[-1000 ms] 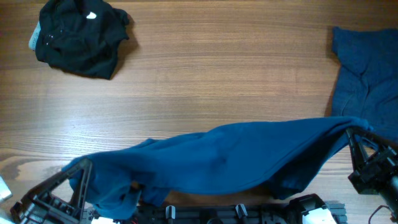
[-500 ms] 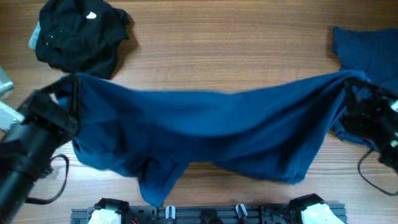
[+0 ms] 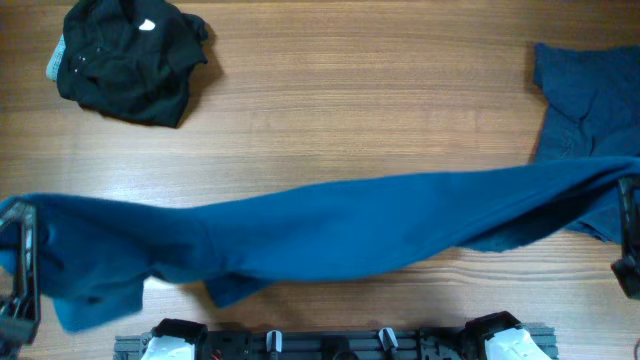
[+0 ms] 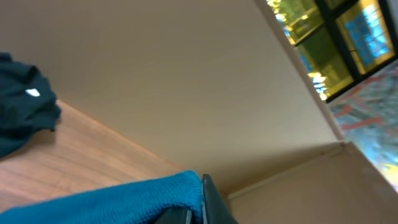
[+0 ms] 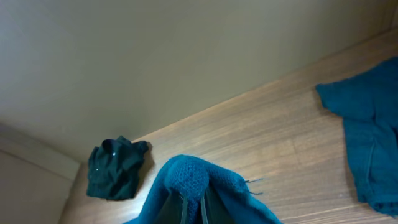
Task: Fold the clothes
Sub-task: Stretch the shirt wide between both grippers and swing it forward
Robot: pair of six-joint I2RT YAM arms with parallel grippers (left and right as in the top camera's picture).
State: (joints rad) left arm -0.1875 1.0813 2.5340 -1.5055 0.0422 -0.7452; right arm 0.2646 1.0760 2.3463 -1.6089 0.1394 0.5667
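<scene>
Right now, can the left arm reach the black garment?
Probably not yet: the left gripper is shut on the blue shirt, stretched to the right gripper; it must let go before reaching the black garment.

blue shirt (image 3: 330,225): pulled into a long band across the whole table, sagging near its left end
left gripper (image 3: 20,215): at the left edge, clamped on one end of the shirt
right gripper (image 3: 630,190): at the right edge, clamped on the other end
black garment (image 3: 125,60): crumpled at the far left corner
dark-blue garment (image 3: 590,110): far right, partly overlapped by the band
table (image 3: 350,110): wood grain
</scene>
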